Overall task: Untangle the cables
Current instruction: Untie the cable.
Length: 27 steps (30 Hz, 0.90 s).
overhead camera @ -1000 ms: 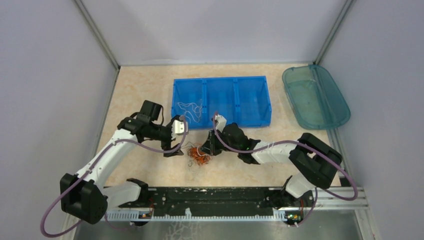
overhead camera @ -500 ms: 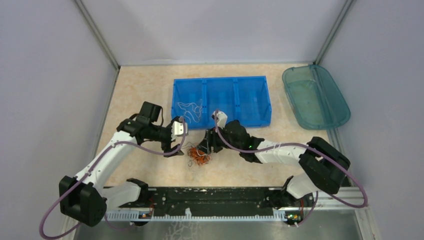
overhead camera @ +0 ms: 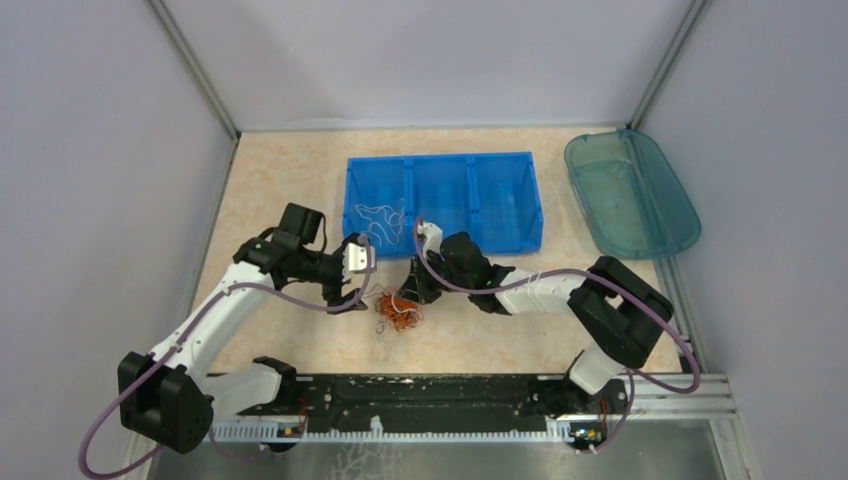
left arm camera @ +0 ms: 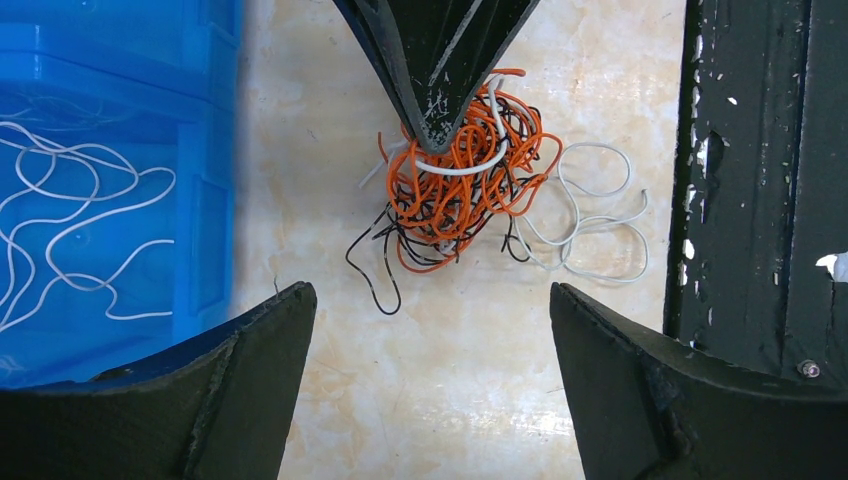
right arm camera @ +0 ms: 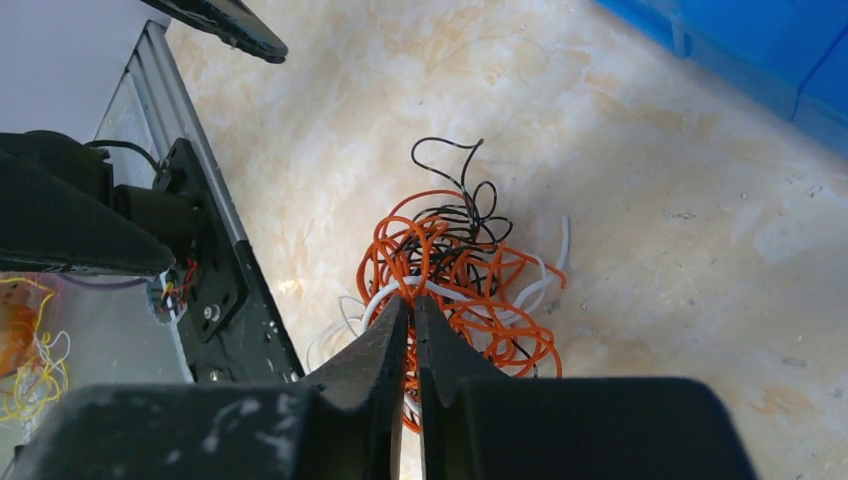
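Orange, black, white cables (left arm camera: 460,190): tangled on counter (left arm camera: 450,400), near side of bin; middle strands indistinct.
Right end effector (right arm camera: 410,305): pinched on cables.
Left end effector (left arm camera: 430,300): spread apart.
Blue bin (overhead camera: 445,158): white wires (overhead camera: 378,218) in left compartment.

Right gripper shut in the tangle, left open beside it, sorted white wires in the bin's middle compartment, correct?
No: the white wires lie in the bin's left compartment, not the middle; the top view shows it. Right gripper shut in the tangle, left gripper open beside it: yes.
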Tool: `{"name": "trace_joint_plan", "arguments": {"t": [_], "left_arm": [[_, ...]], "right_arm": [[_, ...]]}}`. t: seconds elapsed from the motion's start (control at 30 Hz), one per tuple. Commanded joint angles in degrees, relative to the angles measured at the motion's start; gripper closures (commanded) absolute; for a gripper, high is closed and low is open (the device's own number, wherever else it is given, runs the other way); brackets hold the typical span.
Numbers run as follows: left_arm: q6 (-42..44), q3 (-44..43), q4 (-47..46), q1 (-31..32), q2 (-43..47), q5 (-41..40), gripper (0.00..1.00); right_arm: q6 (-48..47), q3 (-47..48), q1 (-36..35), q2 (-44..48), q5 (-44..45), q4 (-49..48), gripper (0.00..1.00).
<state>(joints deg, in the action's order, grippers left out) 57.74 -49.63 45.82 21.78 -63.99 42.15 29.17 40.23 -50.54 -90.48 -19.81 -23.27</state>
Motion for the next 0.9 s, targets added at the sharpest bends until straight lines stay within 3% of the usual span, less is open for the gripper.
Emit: {"name": "trace_joint_plan", "arguments": {"t": [0.0,0.1,0.37,0.67,0.73,0.87], "left_arm": [[1.37,-0.70,0.06,0.29,0.69,1.04,0.08],[1.49,-0.43,-0.14,0.36,1.03,1.41,0.08],[-0.81,-1.17,-3.18,0.82,2.68,3.91,0.11],[-4.34,-2.76,-3.80,1.89,3.99,8.82,0.21],[-6.70,-3.24,-4.39,2.15,4.31,10.87,0.26],[-10.23,-2.51,-7.72,2.72,5.84,12.93,0.46]], "right_arm": [[0.92,2.40,0.66,2.85,-2.56,-4.56,0.96],[1.49,2.36,0.69,5.66,-3.19,-4.27,1.00],[5.68,1.78,0.64,10.82,-6.92,-7.07,1.00],[8.32,2.92,0.71,12.43,-12.09,-9.98,1.00],[8.60,3.39,0.67,12.42,-12.57,-10.20,1.00],[9.33,4.16,0.63,11.89,-13.30,-10.44,1.00]]}}
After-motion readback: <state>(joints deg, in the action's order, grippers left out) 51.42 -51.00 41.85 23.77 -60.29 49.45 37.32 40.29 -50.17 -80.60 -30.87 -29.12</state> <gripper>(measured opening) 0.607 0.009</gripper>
